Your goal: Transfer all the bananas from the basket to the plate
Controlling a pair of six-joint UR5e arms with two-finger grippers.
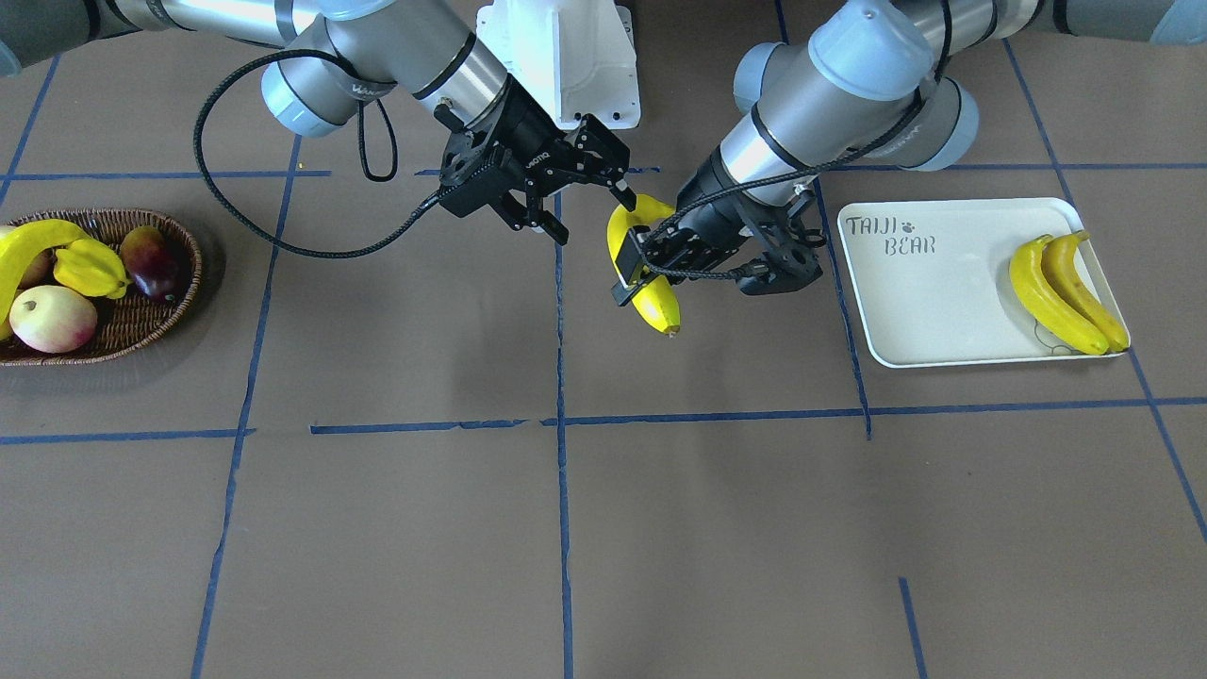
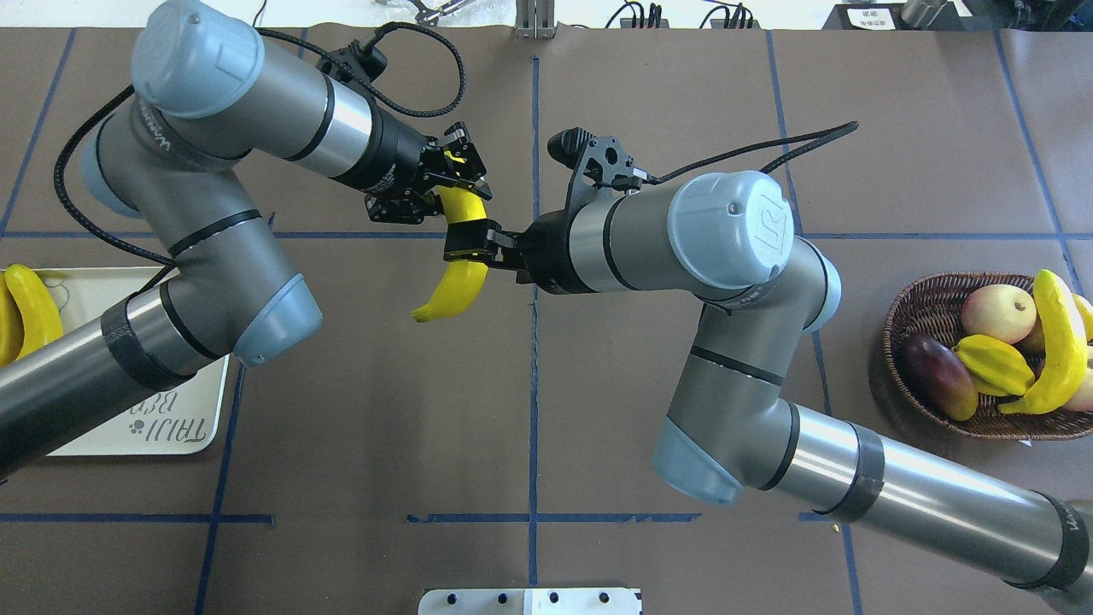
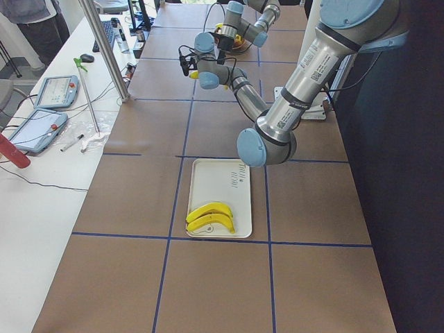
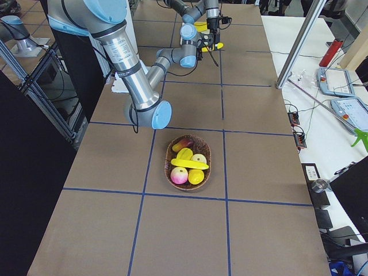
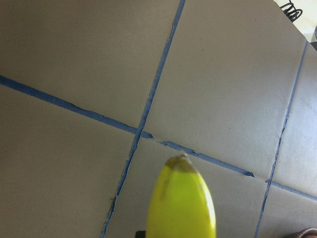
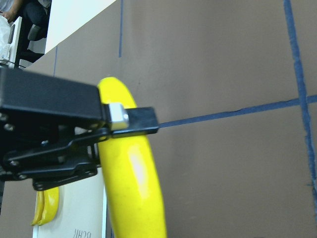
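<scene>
Over the middle of the table the left gripper pinches one banana around its waist, the right gripper hangs beside its upper end with jaws spread, two bananas lie at the unprinted end of the plate, and a fourth banana rests in the basket.

The counter is plain brown, ruled with blue tape lines. The left hand and right hand are both black, on silver and pale-blue arms. The banana between them is bright yellow, brownish at the tip. Two yellow bananas sit on a cream plate with grey lettering. The basket is dark-brown weave.
</scene>
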